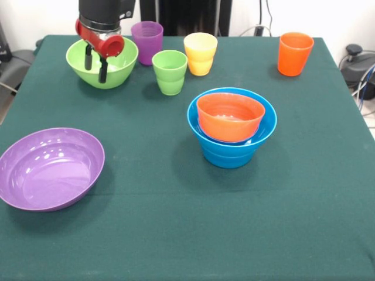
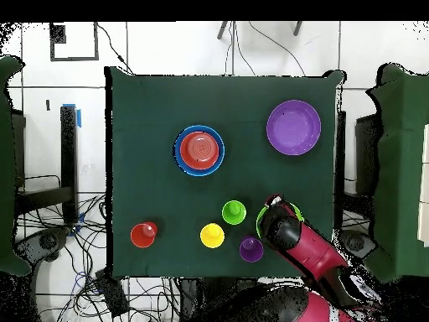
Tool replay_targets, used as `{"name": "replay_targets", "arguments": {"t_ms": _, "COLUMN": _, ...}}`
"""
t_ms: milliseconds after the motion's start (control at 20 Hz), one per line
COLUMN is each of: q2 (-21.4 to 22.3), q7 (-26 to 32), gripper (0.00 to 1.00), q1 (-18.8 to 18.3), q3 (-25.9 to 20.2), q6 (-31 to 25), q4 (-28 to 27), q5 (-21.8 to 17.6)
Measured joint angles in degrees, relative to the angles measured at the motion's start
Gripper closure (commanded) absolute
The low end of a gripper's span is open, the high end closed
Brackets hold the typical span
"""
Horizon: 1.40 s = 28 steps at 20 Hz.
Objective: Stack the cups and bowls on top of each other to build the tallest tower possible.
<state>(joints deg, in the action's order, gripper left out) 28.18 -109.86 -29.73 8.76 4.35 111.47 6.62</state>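
Fingers: your gripper (image 1: 96,65) hangs over the green bowl (image 1: 119,71), fingers (image 1: 103,71) apart, holding nothing.
Blue bowl (image 1: 231,153): mid worktop (image 1: 176,234), the orange bowl (image 1: 229,117) sits inside.
Purple bowl (image 1: 50,168): empty, by itself.
Cups: purple cup (image 1: 147,38), green cup (image 1: 170,72), yellow cup (image 1: 200,53), orange cup (image 1: 294,53) stand in a row.

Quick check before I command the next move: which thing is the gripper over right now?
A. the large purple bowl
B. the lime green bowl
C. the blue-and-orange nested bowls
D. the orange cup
B: in the front view the gripper hangs with its fingers over the lime green bowl, beside the purple cup; the overhead view agrees.
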Motion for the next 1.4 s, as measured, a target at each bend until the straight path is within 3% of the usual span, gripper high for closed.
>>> {"name": "replay_targets", "arguments": {"t_ms": 1350, "q2": -5.09, "q7": 0.00, "gripper": 0.00, "q1": -0.30, "q3": -1.66, "q6": 0.00, "q4": 0.28, "q5": 0.04}}
{"name": "replay_targets", "arguments": {"t_ms": 1400, "q2": -5.09, "q7": 0.00, "gripper": 1.00, "q1": -0.30, "q3": -1.72, "q6": 0.00, "q4": 0.27, "q5": 0.04}}
